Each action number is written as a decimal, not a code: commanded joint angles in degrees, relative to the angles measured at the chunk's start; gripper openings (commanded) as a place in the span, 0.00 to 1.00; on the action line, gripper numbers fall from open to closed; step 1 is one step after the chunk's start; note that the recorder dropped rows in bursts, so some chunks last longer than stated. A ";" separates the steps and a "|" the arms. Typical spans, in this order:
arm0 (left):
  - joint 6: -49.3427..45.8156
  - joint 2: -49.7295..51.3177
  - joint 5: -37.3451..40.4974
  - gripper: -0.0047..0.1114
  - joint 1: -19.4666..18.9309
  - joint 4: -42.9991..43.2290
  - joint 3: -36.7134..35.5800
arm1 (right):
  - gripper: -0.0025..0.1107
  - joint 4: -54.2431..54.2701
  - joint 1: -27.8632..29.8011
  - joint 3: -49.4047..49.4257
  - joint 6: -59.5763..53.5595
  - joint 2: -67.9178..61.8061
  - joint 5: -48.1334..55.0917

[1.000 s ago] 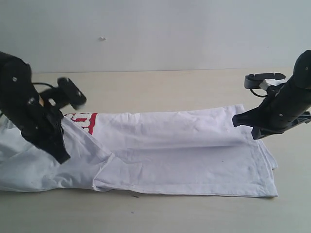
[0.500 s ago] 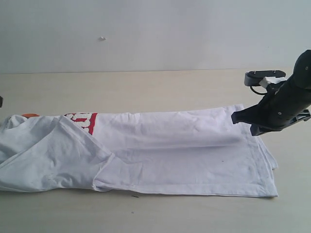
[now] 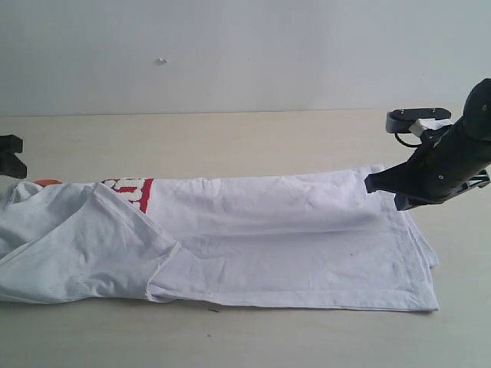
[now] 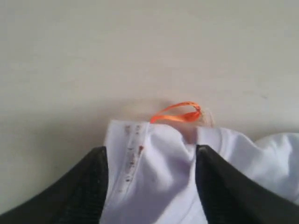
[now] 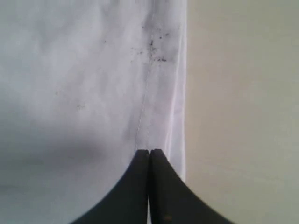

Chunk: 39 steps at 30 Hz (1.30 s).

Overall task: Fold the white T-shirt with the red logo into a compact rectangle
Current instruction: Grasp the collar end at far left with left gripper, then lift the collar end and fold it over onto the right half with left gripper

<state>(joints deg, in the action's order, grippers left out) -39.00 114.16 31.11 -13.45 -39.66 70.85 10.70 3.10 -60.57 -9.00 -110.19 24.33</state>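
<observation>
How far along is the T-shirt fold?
Done: white T-shirt lies folded lengthwise into a long strip, red logo mostly covered. In hand: left claw open astride the collar by the orange tag; right claw shut over the hem. Left: crosswise folds to make a compact rectangle.

A pale wall (image 3: 307, 46) is rising behind a beige tabletop (image 3: 230, 138). A small speck (image 3: 161, 60) is showing on the wall, and soft light is falling evenly.
</observation>
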 commanded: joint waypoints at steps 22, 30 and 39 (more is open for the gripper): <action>-5.84 8.90 5.17 0.42 -3.13 -7.88 1.49 | 0.02 1.30 0.20 0.18 -1.46 0.37 -0.15; -5.96 7.48 7.97 0.04 -3.13 -10.43 1.49 | 0.02 2.04 0.20 0.18 -2.00 0.37 0.08; -5.74 -0.67 13.17 0.04 3.25 -13.70 1.73 | 0.02 16.34 0.20 -1.22 -13.73 0.48 2.21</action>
<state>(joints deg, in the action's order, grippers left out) -44.82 116.77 42.56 -13.61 -51.96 72.41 24.68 3.10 -60.90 -20.69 -110.19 25.76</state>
